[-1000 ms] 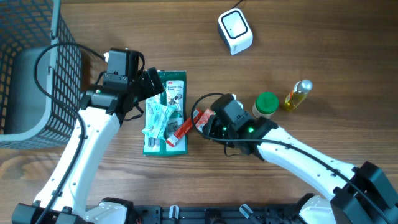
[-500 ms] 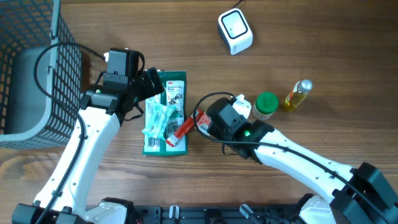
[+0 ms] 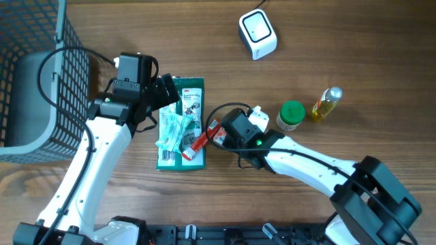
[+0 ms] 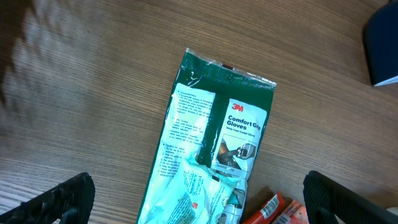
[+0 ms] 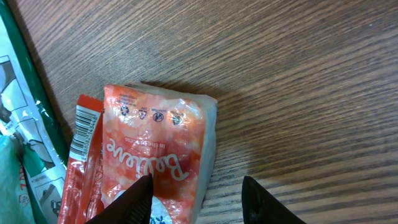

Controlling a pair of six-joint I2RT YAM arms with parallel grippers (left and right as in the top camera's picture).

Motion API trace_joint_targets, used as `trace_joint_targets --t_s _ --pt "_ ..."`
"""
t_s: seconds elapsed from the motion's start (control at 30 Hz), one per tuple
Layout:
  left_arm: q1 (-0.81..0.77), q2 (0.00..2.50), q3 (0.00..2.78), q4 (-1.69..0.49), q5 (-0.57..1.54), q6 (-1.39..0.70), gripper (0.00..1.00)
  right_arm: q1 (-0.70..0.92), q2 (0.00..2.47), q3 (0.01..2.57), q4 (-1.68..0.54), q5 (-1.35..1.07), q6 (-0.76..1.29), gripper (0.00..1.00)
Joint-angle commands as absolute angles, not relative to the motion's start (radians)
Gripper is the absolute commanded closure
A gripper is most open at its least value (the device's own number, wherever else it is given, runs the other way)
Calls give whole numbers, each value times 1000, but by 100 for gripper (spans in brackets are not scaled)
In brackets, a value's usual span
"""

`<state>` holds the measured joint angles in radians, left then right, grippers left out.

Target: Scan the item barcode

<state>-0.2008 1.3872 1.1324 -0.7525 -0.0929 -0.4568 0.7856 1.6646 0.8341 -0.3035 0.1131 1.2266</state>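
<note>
Right gripper (image 5: 196,190) jaws apart, red snack pouch (image 5: 155,149) beneath.
Pouch edge sits between its fingers; left gripper (image 4: 196,186) wide open, glove packet (image 4: 214,137) below.

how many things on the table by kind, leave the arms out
packets: 4, the glove pack, the teal and white packet and the two red packets
bottles and jars: 2, the oil bottle and the green-lid jar
scanner: 1
basket: 1
total: 8
</note>
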Motion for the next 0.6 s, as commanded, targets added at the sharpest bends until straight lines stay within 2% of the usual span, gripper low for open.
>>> trace_joint_targets --t_s 0.0,0.57 --pt "-198 1386 1134 -749 -103 -448 0 784 1674 823 -295 121 1230 54" --pt "-198 1386 1134 -750 -103 -449 0 784 1674 823 -289 139 1231 57"
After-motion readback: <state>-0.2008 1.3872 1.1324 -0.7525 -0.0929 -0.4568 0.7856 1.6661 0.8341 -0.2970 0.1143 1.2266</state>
